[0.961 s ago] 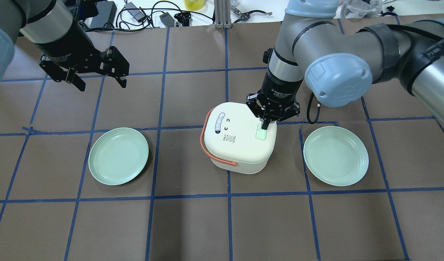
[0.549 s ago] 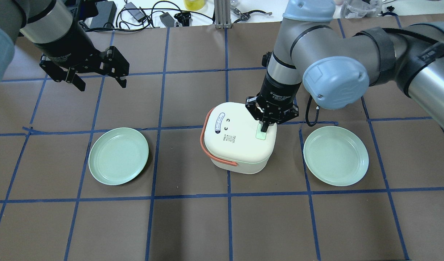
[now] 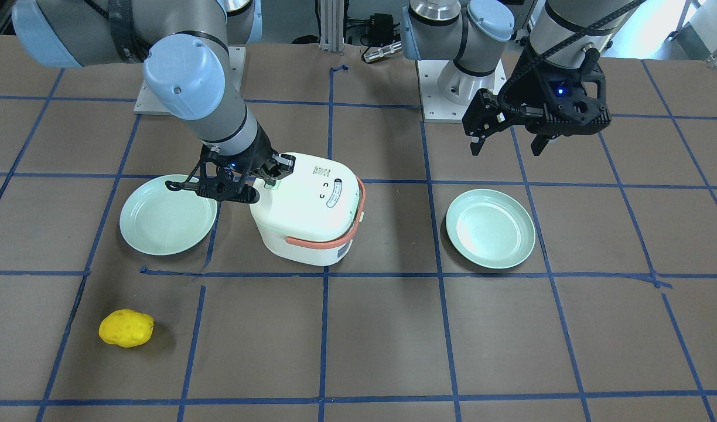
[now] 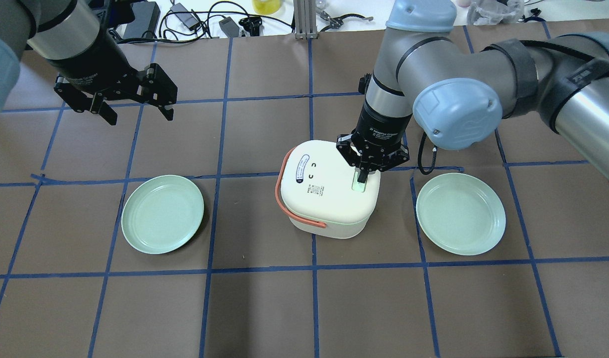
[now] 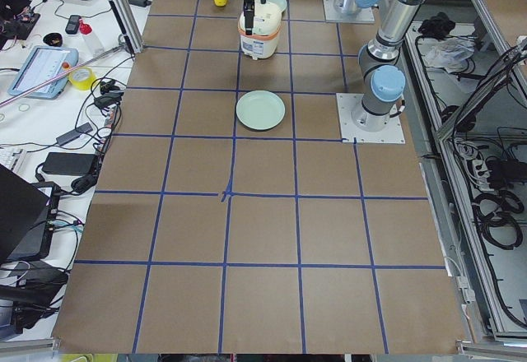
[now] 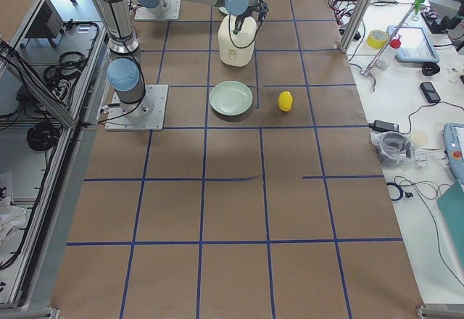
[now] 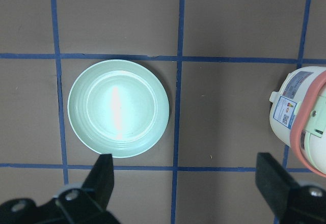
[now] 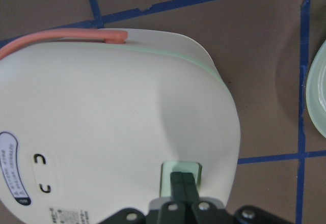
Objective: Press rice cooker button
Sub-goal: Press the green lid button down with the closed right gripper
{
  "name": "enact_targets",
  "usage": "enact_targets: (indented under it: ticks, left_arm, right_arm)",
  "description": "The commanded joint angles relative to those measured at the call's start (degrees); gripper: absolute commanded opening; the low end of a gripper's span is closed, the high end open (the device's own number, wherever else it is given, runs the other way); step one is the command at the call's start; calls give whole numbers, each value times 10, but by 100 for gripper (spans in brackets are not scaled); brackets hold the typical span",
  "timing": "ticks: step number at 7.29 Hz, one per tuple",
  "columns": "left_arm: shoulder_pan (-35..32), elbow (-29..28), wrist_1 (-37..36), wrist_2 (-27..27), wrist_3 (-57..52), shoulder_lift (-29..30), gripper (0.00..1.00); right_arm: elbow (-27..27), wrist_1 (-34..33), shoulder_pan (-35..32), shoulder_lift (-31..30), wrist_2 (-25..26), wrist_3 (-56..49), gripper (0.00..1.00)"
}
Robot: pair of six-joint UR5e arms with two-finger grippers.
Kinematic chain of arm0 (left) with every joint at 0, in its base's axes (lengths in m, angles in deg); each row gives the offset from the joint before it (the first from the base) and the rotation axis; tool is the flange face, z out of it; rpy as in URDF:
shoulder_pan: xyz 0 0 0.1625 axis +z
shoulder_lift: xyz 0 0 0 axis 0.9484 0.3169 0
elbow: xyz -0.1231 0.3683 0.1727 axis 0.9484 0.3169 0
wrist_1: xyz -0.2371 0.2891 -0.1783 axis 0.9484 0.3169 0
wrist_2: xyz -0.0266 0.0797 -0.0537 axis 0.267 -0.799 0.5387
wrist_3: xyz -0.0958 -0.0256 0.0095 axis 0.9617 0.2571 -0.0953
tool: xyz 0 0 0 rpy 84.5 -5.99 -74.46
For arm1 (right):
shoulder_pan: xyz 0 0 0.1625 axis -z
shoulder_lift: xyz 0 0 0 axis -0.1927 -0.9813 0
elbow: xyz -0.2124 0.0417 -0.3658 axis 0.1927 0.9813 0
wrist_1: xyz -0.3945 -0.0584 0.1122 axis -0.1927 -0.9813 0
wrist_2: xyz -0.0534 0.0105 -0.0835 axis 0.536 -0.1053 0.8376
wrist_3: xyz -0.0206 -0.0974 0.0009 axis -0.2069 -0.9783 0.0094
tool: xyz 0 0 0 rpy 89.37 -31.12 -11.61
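Note:
A white rice cooker point(image 4: 324, 199) with an orange handle point(image 4: 280, 185) stands at the table's middle; it also shows in the front view point(image 3: 303, 208). Its pale green button point(image 4: 357, 186) is on the lid's right side. My right gripper point(image 4: 362, 176) is shut, its fingertips point(image 8: 183, 186) down on the button point(image 8: 169, 175). My left gripper point(image 4: 138, 115) is open and empty, high above the far left of the table, over the left plate point(image 7: 118, 108).
Two pale green plates lie either side of the cooker, one on the left point(image 4: 162, 214) and one on the right point(image 4: 460, 214). A yellow lump point(image 3: 126, 328) lies on the operators' side of the table. Cables and tools point(image 4: 195, 20) lie beyond the far edge.
My right gripper has shifted slightly left and lower onto the button. The cooker and my left arm have not moved.

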Motion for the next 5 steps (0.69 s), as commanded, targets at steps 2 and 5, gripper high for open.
enact_targets:
  ticks: [2,5]
  left_arm:
    - [0,0,0,0,0,0,100]
    - [0,0,0,0,0,0,100]
  right_arm:
    - [1,-1,0,0,0,2,0]
    - [56,-1,1,-14,5,48,81]
